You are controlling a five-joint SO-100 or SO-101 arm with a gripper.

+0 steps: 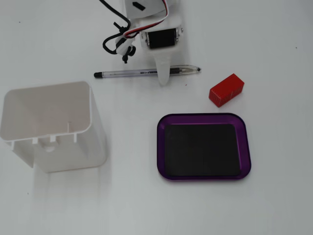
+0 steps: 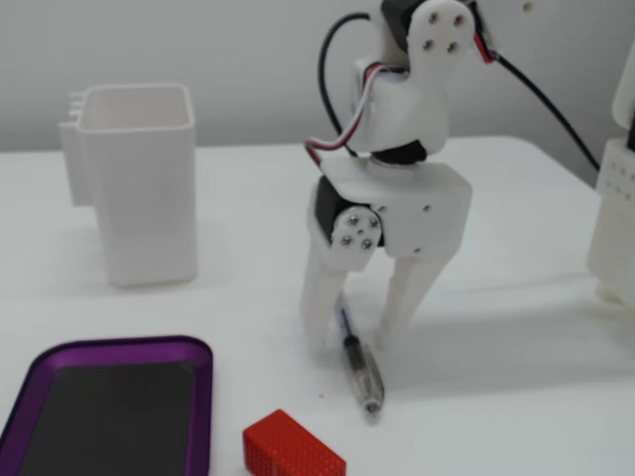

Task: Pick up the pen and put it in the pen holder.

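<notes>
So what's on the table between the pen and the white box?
Nothing. In a fixed view from above, only bare white table lies between the pen and the white pen holder. The hand straddles the pen.

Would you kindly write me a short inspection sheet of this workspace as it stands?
Surface: white table, bare and clean apart from the items below.
Job's things: pen lying flat on the table; white pen holder upright and empty.
Clutter: red block; purple tray with a black inlay, nothing in it.
Grippers: gripper lowered over the pen, jaws open, one finger on each side.
Cables: black and red-white wires loop off the arm, clear of the table.
Surroundings: white structure at the right edge of a fixed view.
</notes>
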